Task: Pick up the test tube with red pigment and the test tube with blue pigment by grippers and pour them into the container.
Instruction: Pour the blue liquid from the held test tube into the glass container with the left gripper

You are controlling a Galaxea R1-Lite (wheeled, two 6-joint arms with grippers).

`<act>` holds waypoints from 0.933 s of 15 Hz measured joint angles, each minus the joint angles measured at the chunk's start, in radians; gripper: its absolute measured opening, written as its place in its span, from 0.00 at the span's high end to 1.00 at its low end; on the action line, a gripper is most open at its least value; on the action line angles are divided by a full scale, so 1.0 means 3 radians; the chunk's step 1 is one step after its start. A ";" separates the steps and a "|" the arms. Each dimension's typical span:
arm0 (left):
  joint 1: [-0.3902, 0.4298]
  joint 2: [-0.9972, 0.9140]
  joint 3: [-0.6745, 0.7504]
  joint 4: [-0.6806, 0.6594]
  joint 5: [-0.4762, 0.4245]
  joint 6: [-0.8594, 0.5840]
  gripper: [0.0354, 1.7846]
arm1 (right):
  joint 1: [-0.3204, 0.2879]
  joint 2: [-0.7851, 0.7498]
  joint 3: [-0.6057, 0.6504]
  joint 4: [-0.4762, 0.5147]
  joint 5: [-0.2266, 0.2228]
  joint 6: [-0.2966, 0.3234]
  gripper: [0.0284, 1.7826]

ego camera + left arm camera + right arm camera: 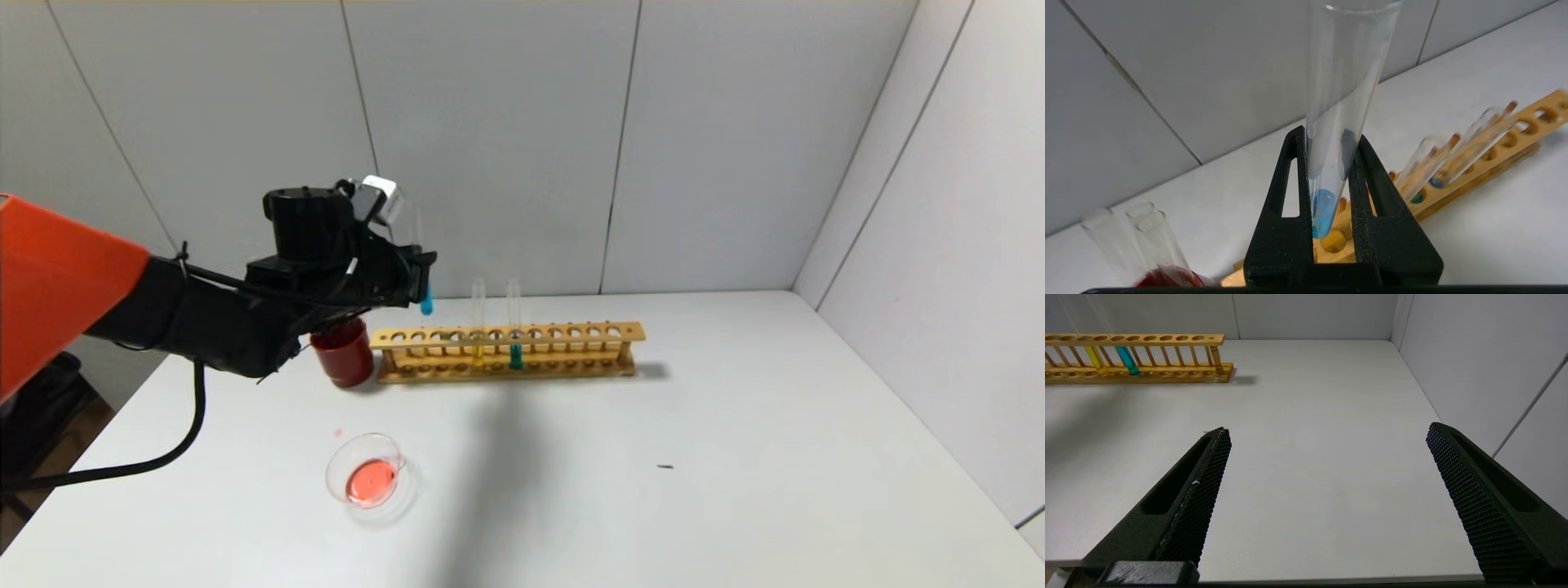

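The left gripper [420,273] is clamped on the test tube with blue pigment [425,304], held upright in the air above the left end of the wooden rack [506,353]; only the tube's rounded, blue-filled bottom shows below the fingers in the head view, and the glass above is hard to make out against the wall. In the left wrist view the 2 black, rough-textured fingers [1372,212] press the clear tube [1331,134] from both sides. The rack holds 2 upright tubes, one with yellow liquid [478,327] and one with teal liquid [514,327]. An opaque dark red cup [344,351] stands just beside the rack's left end, partly hidden by the arm; 2 clear tubes [1139,237] lean in it, contents unclear. The container [369,480], a shallow clear glass dish with a pouring lip, sits on the white table [735,457] in front of the rack and holds red liquid. The right gripper [1327,490] hangs over bare table right of the rack, its fingers wide apart.
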 joint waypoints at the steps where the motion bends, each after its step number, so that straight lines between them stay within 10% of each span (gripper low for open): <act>1: -0.0003 -0.0082 -0.0047 0.0096 -0.0003 0.0001 0.84 | 0.0000 0.0000 0.0000 0.0001 -0.0001 0.0000 0.02; 7: 0.0019 -0.0824 0.0008 0.0833 -0.0016 0.0161 0.84 | 0.0000 0.0000 0.0000 0.0000 -0.0001 0.0000 0.02; 14: 0.0793 -0.1457 0.1050 0.1040 -0.0954 0.2199 0.84 | 0.0000 0.0000 0.0000 0.0000 0.0000 0.0000 0.02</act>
